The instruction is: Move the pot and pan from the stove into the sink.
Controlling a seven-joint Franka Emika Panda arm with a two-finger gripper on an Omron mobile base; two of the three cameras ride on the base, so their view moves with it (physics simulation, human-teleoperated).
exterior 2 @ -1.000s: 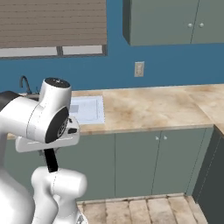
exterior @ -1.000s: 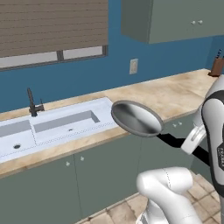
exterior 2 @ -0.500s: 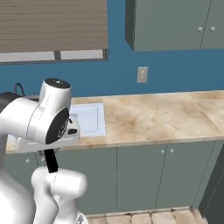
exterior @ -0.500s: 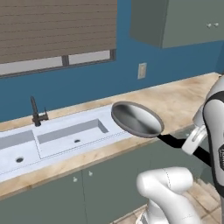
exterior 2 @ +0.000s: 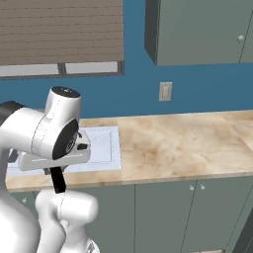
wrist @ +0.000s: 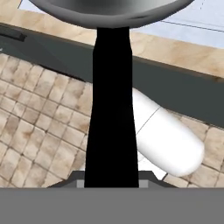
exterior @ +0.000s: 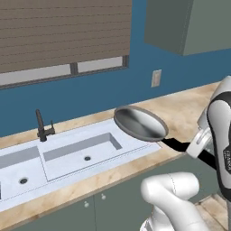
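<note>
The pan, shallow and shiny silver, hangs in the air over the right end of the white sink, tilted a little. Its long black handle runs back into my gripper, which is shut on it. In the hand view the black handle rises from my gripper to the pan's underside, with the sink's pale rim beyond it. The sink's right part shows behind my arm in the right base view. The pot and the stove are out of view.
A dark curved faucet stands behind the sink. A beige stone counter runs right of the sink over grey-green cabinet doors. A wall outlet, upper cabinets and a window blind are behind. Tiled floor lies below.
The whole scene has slid right and grown nearer in both base views, so the camera has moved with the base. The pan stays in the gripper and now hangs by the sink's right end.
</note>
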